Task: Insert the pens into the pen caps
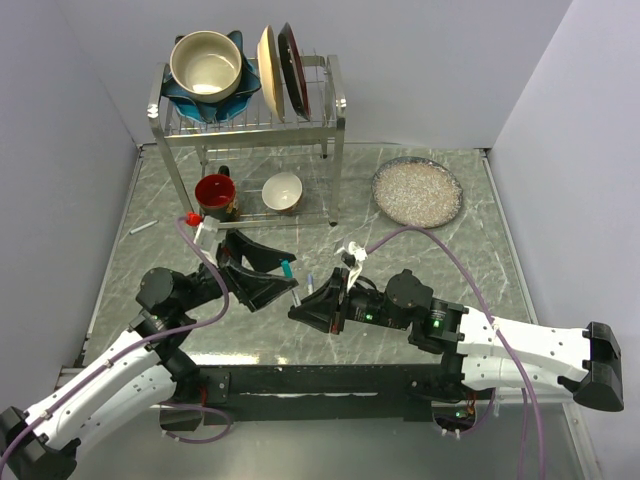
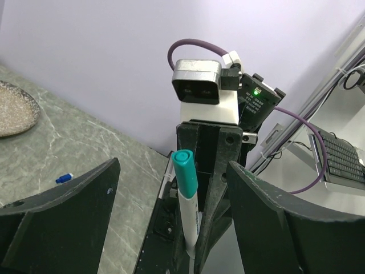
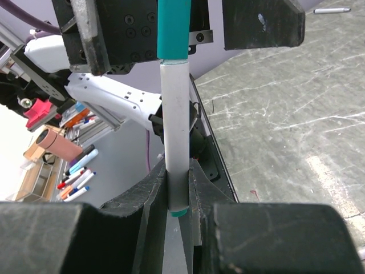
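The right gripper (image 3: 178,197) holds the teal pen (image 3: 175,125) upright, jaws tight on its white barrel. The teal cap (image 2: 185,170) sits on the pen's top end, between the wide-apart jaws of the left gripper (image 2: 172,185). To seat it well, close squarely on the cap and press straight along the barrel, never sideways.

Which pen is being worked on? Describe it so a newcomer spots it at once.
On the grey marble table, look just in front of the metal dish rack. There the right gripper clamps a slim white-barrelled pen. Its teal cap sets it apart from the other white pen, lying alone near the table's left edge.
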